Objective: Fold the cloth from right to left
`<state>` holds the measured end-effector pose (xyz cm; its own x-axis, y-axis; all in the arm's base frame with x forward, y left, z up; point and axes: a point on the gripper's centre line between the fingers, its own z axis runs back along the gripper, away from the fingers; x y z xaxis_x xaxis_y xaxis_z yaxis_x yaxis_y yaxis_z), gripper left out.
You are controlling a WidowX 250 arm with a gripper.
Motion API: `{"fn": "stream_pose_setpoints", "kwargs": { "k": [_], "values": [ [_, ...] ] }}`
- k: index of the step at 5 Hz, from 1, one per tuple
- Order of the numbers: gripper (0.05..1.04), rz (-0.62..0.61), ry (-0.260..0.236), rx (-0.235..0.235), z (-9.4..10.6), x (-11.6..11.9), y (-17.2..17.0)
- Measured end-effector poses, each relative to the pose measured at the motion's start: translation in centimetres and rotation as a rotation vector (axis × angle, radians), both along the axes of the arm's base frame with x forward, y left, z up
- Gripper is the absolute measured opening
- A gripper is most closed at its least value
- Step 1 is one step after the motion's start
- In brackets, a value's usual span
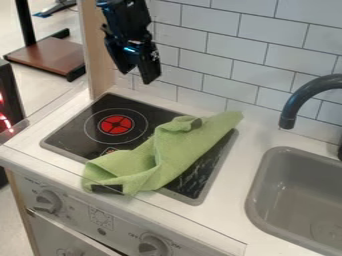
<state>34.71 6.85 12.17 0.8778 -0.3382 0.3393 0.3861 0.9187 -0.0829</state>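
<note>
High above the back left part of the stove hangs the black gripper (136, 76), its two fingers apart and nothing between them. Below it and to its right, a green cloth (175, 150) lies rumpled across the right half of the black stovetop (107, 107). One corner points to the back right, near the tiled wall. The front left end laps over the stovetop's front edge and bears a dark patch. A small flap with another dark patch is turned over near the cloth's back edge. The gripper does not touch the cloth.
A grey sink (294, 200) with a dark curved faucet (300, 102) is at the right. White tiles (224, 47) rise behind the counter. Knobs (153, 245) are on the front panel below the stove, and a wooden post (98, 55) stands at the back left.
</note>
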Motion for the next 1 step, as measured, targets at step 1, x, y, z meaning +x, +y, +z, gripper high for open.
{"fn": "stream_pose_setpoints", "kwargs": {
  "k": [1],
  "values": [
    [0.999,-0.002,0.000,0.002,-0.01,-0.01,0.02]
  ]
}}
